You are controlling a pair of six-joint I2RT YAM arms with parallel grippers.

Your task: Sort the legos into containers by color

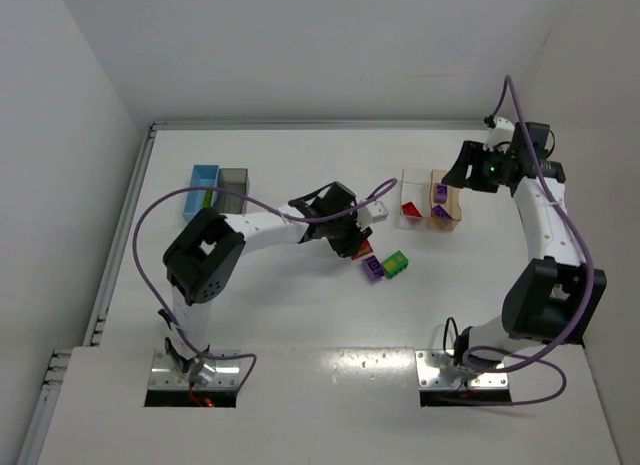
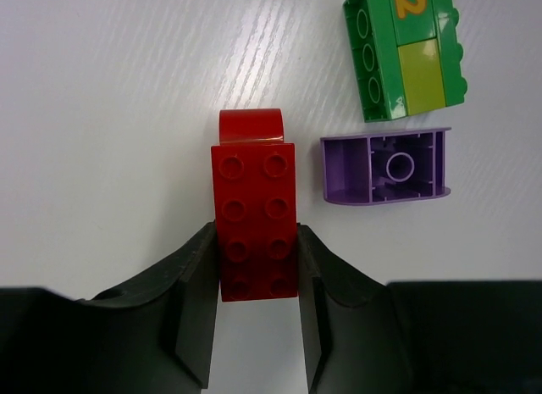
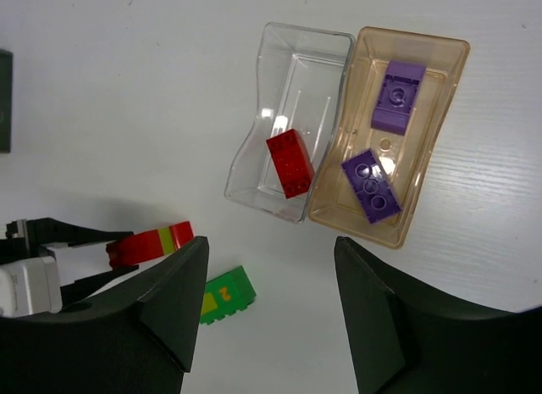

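My left gripper (image 1: 352, 241) is shut on a red lego (image 2: 254, 216), gripped by its long sides low over the table; the red lego also shows in the right wrist view (image 3: 152, 244) with a yellow-green stripe. A purple lego (image 2: 385, 168) lies upside down just right of it, and a green lego (image 2: 405, 51) marked "2" lies beyond. My right gripper (image 1: 470, 170) is open and empty, high above the clear bin (image 3: 254, 140) and the tan bin (image 3: 432, 148). The clear bin holds a red lego (image 3: 290, 163). The tan bin holds two purple legos (image 3: 398, 96).
A light blue bin (image 1: 203, 180) and a dark grey bin (image 1: 233, 185) stand side by side at the back left. The purple lego (image 1: 372, 268) and green lego (image 1: 396, 264) lie mid-table. A wall edge runs along the back and left.
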